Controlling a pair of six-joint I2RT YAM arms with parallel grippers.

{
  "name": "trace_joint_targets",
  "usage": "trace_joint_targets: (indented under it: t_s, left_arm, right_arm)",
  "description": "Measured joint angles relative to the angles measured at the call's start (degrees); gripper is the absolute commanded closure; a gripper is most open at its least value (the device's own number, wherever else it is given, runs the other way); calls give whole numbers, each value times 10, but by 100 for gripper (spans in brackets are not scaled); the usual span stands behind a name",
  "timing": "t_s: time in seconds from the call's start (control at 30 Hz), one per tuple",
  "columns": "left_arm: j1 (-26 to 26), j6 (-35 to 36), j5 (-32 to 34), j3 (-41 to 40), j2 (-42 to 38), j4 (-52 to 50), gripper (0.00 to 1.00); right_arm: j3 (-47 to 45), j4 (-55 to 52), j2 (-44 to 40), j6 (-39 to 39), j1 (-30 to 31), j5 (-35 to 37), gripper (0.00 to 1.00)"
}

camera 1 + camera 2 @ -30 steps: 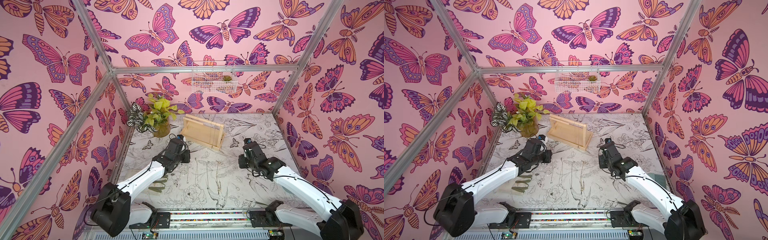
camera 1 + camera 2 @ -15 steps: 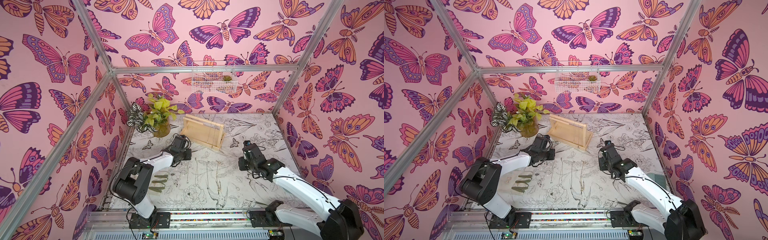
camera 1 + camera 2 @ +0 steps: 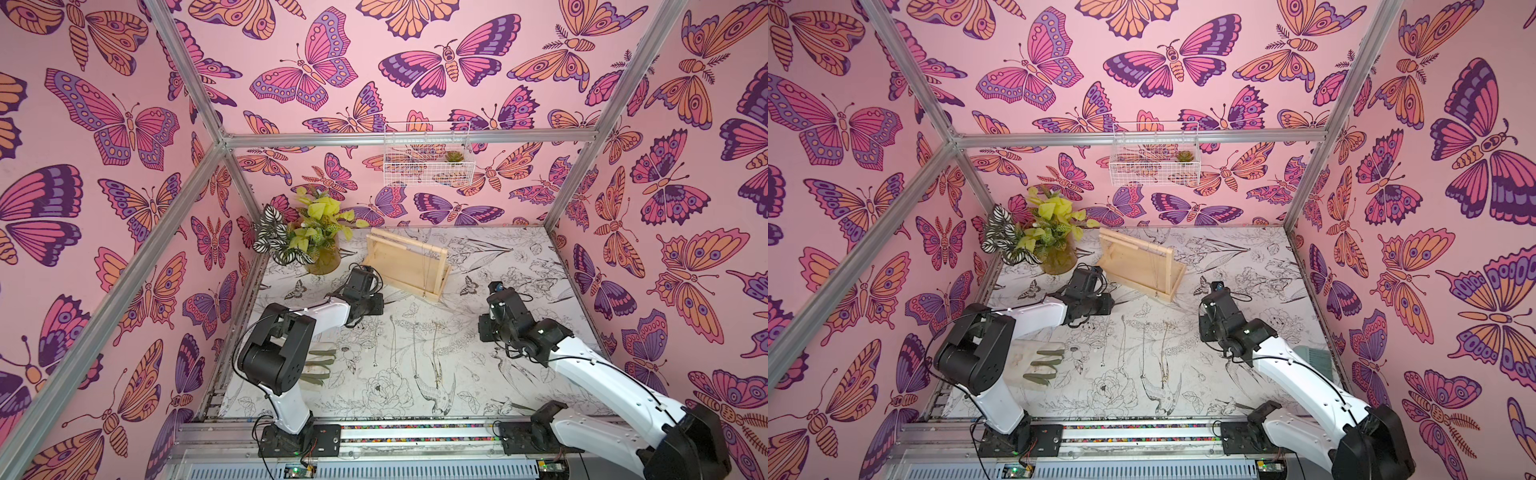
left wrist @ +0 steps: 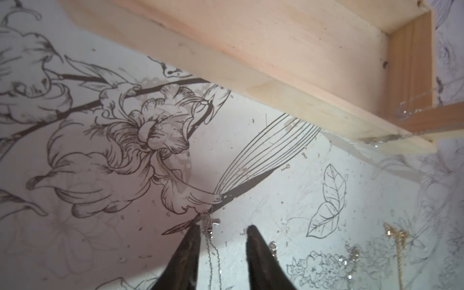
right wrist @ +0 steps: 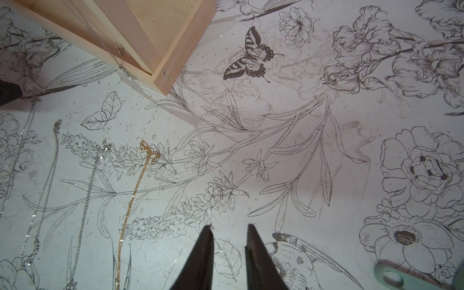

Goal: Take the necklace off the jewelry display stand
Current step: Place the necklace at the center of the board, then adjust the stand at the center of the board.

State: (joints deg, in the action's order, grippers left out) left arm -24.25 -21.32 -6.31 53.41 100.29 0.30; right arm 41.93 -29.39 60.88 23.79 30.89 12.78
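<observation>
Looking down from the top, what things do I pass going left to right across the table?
potted plant → jewelry display stand → right robot arm

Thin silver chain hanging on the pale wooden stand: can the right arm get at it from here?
Probably yes. The thin silver chain hangs at the end of the pale wooden stand nearest the open right pincer, with only flat printed table between them.

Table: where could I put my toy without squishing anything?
Bare room: the table between the jewelry display stand and the wall on the right arm's side, beyond the right gripper. Crowded: the middle, where necklaces lie in a row, and the plant corner by the left gripper.
</observation>
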Motion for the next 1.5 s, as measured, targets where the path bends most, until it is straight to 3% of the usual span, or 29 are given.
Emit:
trace_joint_targets:
  t_s: [0.17, 0.33, 0.47, 0.77, 1.17, 1.3, 1.5]
  left_arm:
    - [0, 1, -3, 0, -15, -2, 52]
    - [0, 1, -24, 0, -84, -9, 54]
    - [0, 3, -65, -4, -144, 30, 54]
    - [-2, 5, -92, -21, -162, 106, 54]
    - [-2, -8, -113, -56, -179, 117, 53]
    - [-2, -13, -123, -56, -179, 117, 53]
    - [-2, -15, -124, -56, -182, 117, 53]
  right_arm:
    - [2, -5, 0, 0, 0, 0, 73]
    - [22, -2, 3, -3, 0, -21, 72]
    - [38, 38, 16, -18, 0, -76, 58]
    - [186, 63, 204, -44, 0, -107, 47]
    - [280, 65, 379, -32, 4, -87, 49]
    - [292, 79, 391, -14, 4, -62, 51]
    - [292, 128, 391, 40, 4, -80, 50]
